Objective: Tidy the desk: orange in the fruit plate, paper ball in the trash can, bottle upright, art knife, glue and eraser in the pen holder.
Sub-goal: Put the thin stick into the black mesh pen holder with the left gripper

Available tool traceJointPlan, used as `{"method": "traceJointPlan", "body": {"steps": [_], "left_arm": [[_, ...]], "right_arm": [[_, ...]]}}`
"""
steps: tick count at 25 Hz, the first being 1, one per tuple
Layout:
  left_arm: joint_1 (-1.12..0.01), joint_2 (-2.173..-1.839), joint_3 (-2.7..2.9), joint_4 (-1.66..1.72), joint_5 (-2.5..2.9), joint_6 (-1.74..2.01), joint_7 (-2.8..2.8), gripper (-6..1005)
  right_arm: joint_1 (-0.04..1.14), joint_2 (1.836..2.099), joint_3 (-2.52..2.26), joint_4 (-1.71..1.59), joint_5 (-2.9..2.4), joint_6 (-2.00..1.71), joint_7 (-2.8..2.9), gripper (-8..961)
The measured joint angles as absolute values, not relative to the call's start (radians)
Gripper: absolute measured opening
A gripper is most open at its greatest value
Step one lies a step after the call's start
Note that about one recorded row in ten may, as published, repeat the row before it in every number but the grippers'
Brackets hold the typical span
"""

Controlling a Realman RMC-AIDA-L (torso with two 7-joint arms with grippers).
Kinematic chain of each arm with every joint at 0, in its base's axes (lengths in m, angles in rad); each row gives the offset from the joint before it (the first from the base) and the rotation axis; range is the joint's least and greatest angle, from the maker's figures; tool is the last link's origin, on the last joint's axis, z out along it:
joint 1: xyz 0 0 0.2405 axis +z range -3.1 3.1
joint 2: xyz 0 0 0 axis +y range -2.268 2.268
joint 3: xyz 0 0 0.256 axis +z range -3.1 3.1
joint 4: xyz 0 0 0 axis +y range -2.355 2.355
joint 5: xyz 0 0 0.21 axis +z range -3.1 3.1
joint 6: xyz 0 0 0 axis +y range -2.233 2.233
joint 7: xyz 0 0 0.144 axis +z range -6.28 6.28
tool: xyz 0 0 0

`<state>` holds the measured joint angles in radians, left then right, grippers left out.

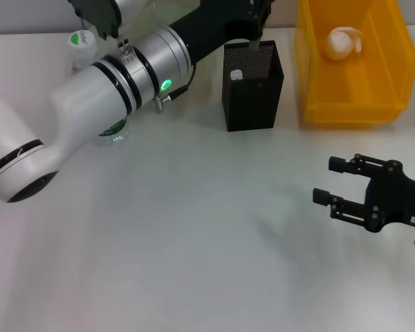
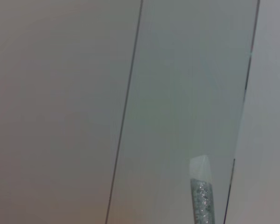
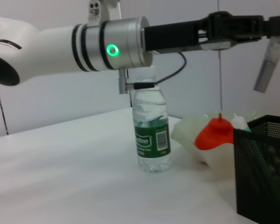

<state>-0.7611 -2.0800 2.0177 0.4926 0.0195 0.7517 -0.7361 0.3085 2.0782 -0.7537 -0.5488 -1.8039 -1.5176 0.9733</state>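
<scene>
Overhead, left hand pinches the art knife, tilted, above the black mesh pen holder. Bottle upright on the bench. Paper ball in yellow bin. Right hand spread, low over bench.

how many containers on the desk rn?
3: black mesh pen holder at centre back, yellow trash can to its right with the paper ball inside, white fruit plate behind the bottle. The left arm may hide others.
</scene>
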Motion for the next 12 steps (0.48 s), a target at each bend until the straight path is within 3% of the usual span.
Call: {"method": "traceJointPlan", "body": {"steps": [12], "left_arm": [[-0.762, -2.080, 2.030, 0.488, 0.005, 0.729, -0.734, 194]], "right_arm": [[0.344, 2.079, -0.759, -0.514, -1.804, -1.519, 0.968, 720]]}}
